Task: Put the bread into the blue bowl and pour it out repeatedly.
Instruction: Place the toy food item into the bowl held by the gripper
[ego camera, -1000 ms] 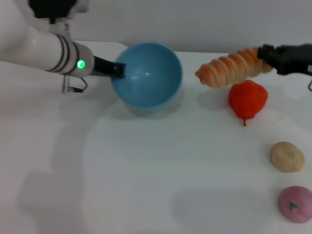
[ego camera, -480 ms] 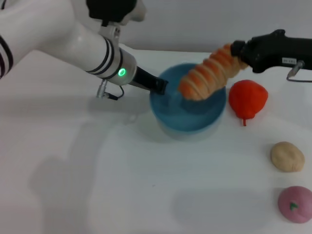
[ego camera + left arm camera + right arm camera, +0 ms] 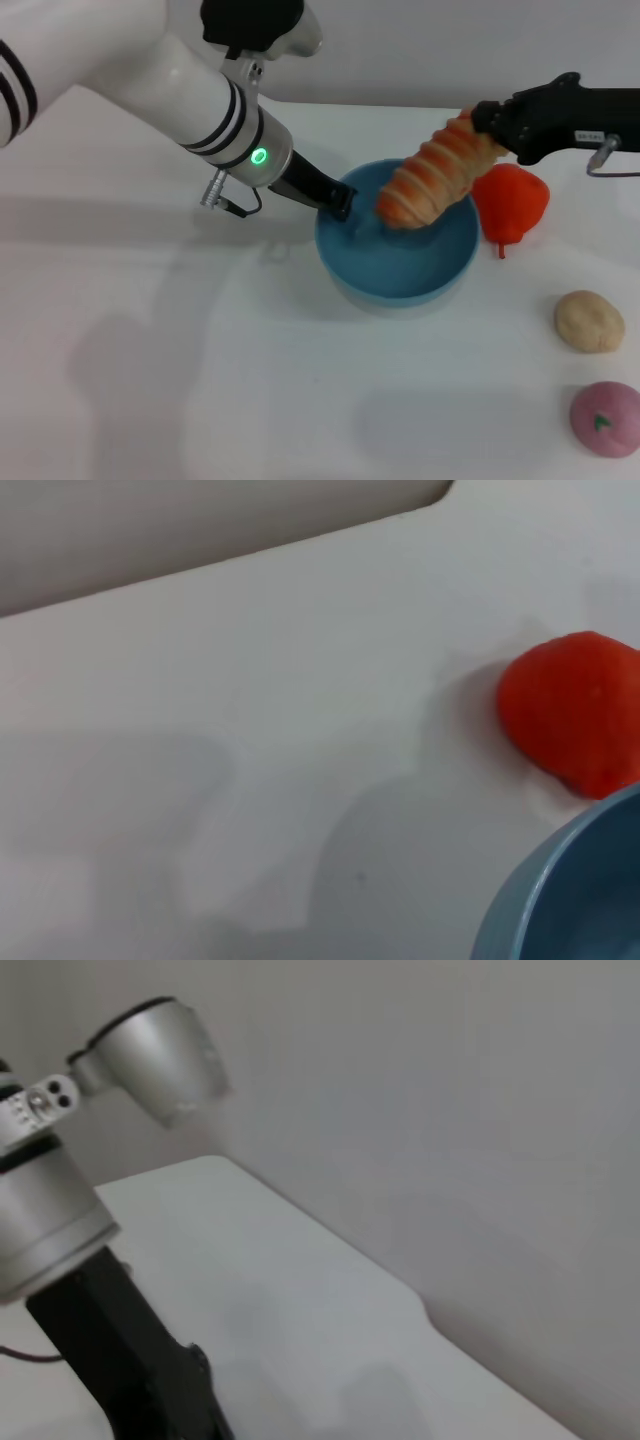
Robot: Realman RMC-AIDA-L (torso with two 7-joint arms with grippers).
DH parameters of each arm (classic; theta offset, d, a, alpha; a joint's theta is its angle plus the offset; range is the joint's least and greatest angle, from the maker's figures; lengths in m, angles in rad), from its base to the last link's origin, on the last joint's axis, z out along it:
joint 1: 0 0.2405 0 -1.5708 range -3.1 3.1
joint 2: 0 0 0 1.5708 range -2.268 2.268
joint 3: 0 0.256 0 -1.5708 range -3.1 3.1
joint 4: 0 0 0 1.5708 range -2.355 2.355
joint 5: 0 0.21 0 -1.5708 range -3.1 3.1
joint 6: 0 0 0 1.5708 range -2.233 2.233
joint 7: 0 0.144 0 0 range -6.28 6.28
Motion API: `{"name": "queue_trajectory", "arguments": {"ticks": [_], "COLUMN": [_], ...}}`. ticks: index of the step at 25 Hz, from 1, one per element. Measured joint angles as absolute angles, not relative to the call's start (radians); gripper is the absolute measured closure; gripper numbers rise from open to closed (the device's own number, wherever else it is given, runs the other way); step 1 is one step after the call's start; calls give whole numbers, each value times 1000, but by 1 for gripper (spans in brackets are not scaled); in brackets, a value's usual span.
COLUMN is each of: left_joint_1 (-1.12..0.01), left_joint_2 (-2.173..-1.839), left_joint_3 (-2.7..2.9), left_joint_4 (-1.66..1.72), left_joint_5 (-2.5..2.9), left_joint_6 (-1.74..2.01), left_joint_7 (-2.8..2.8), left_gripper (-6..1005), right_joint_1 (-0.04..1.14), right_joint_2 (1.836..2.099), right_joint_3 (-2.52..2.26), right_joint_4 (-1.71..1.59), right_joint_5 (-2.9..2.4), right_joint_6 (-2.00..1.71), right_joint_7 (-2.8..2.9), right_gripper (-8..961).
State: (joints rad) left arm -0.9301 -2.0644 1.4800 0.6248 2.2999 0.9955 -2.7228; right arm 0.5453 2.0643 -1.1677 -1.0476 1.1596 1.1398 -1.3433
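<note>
I can't read any text here. The small white label (image 3: 583, 133) on my black right arm is illegible.

The left gripper (image 3: 343, 207) is reaching down from the upper left, closed on something. The right gripper (image 3: 484, 122) is extending in from the upper right, clamped.

- The blue bowl (image 3: 398, 262) sits on the desk (image 3: 250, 390), near the middle and toward the back.
- The left gripper (image 3: 338, 203) is at the bowl's left rim.
- The bread (image 3: 437, 172) hangs tilted over the bowl's right half, its lower end inside the rim, its upper end at the right gripper (image 3: 490, 122).
- The fruit (image 3: 510, 204) lies just right of the bowl.
- The bun (image 3: 589, 320) lies nearer, far right.
- The round piece (image 3: 606, 419) lies nearest, in front of the bun.
</note>
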Motion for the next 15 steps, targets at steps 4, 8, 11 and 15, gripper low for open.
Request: {"name": "queue_trajectory", "arguments": {"ticks": [4, 8, 11, 15], "left_joint_1": [-935, -951, -959, -964], "left_joint_2": [-2067, -2067, -2067, -2066], "left_joint_3": [1481, 1482, 1482, 1482], "left_joint_4": [629, 624, 623, 623], "left_joint_5": [2298, 2294, 2294, 2294], "left_joint_6": [1000, 1016, 1025, 1026], "left_joint_7": [-2723, -2723, -2723, -2722], "left_gripper": [999, 999, 999, 999], "right_joint_1": [561, 590, 607, 614], "right_joint_2": [2064, 2064, 2064, 2066], "right_joint_3": [-1201, -1249, -1277, -1285], "right_joint_4": [-1047, -1051, -1051, -1051], "right_joint_5": [1136, 1028, 978, 976], "right_joint_6": [1142, 1143, 1141, 1136], "right_joint_7": [-1305, -1211, -1161, -1147], "right_gripper": [909, 878, 855, 824]}}
